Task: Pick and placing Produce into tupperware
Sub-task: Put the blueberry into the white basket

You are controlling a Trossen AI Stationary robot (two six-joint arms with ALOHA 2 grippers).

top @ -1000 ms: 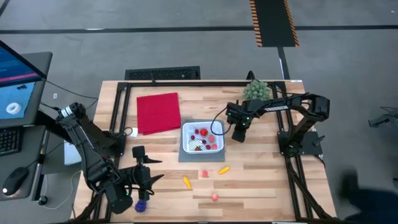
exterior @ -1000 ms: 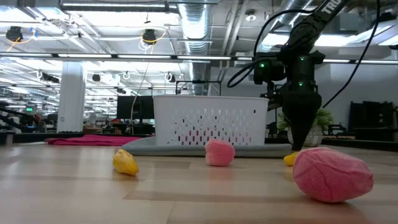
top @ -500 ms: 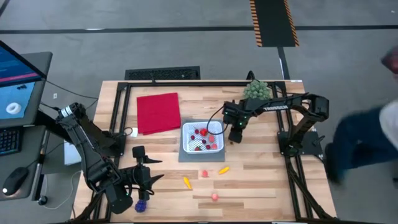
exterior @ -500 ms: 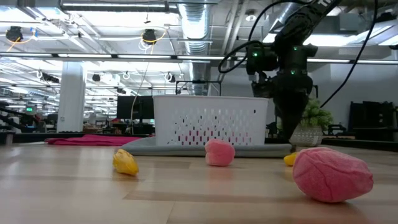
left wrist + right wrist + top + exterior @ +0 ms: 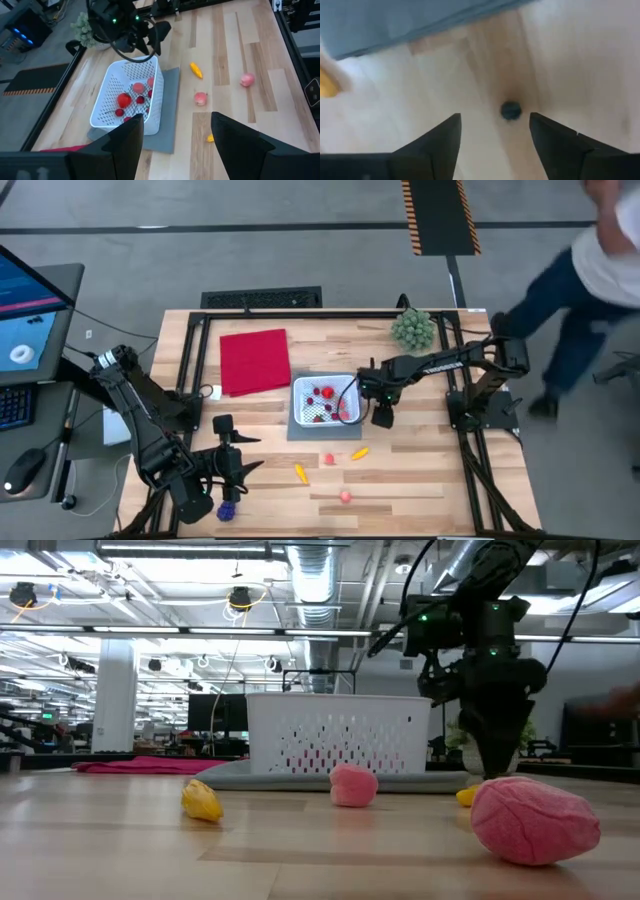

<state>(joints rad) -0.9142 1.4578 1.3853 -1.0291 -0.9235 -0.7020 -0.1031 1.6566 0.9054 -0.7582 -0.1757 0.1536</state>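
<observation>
Wooden planks make up the table point(image 5: 420, 470), which stands on a grey floor with a person point(image 5: 590, 270) walking past its far right corner. Right gripper point(image 5: 383, 418) hangs low over the wood just beside the basket point(image 5: 325, 402), on the side away from the red cloth point(image 5: 254, 361); its fingers point(image 5: 440, 142) stand apart with nothing between them, only planks and a small dark round piece ahead of them, plus the edge of the grey mat point(image 5: 420, 20) and a sliver of a yellow piece point(image 5: 327, 82) off to one side. From table height the gripper points straight down, beside the basket wall point(image 5: 335, 735) and behind a big pink piece point(image 5: 533, 820).

Inside the basket lie several red and pink pieces point(image 5: 124, 100), and the basket rests on the mat point(image 5: 300, 430). Loose produce lies on the wood on the near side of the right fingers: a pink piece point(image 5: 327, 459), an orange one point(image 5: 359, 452), a yellow one point(image 5: 300, 472) and another pink one point(image 5: 344, 496) farthest out.

Left gripper point(image 5: 240, 465) waits at the near left corner, its fingers point(image 5: 120, 145) spread wide and empty, looking across the table at the basket. A purple grape bunch point(image 5: 229, 508) lies just beside them, near the table edge. A green spiky plant point(image 5: 413, 328) stands at the far edge, beyond the right arm.
</observation>
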